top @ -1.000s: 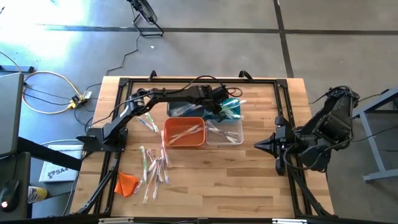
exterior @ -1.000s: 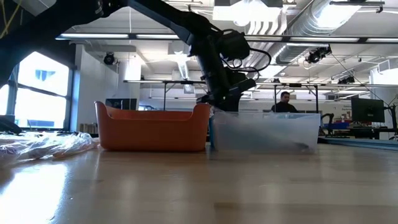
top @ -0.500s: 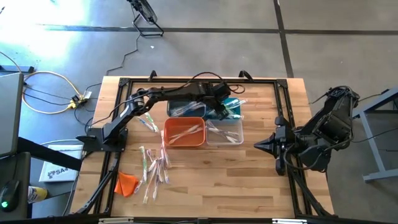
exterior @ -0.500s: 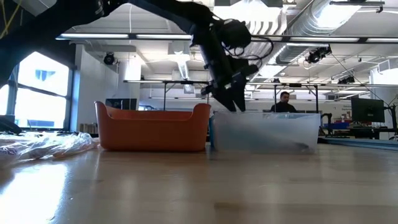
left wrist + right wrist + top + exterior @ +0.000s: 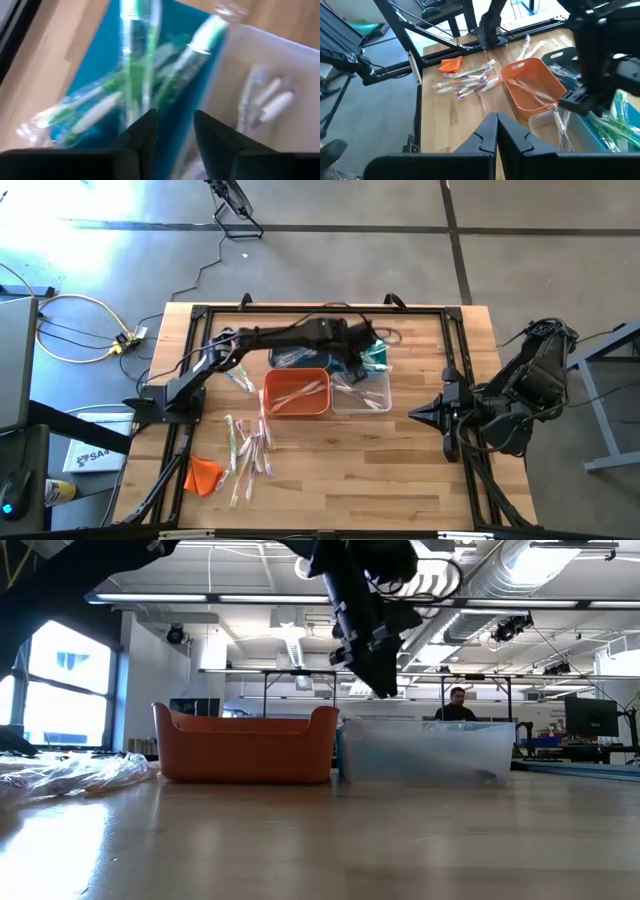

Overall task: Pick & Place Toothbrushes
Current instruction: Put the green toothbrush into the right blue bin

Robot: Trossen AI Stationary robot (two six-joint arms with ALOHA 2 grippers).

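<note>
Wrapped toothbrushes lie in a loose pile (image 5: 250,445) on the table's near left, with a few more (image 5: 238,375) farther back. Others lie in the orange bin (image 5: 297,392), the clear bin (image 5: 362,393) and the teal bin (image 5: 107,97), the teal bin's ones green-handled. My left gripper (image 5: 175,135) hangs open and empty above the teal bin beside the clear bin's wall (image 5: 235,55); in the low view it (image 5: 383,685) stands well above the bin rims. My right gripper (image 5: 496,125) waits shut at the table's right edge (image 5: 412,416).
A dark grey bin (image 5: 292,357) stands behind the orange bin, next to the teal one. A small orange cloth lump (image 5: 203,474) lies at the near left corner. Bare wood stretches across the table's near right part (image 5: 400,470). A person (image 5: 457,705) shows far off in the room.
My left gripper has risen over the teal bin, from rim height to well above it, moving slightly toward the table's near edge. The bins and the toothbrushes on the table have stayed put.
</note>
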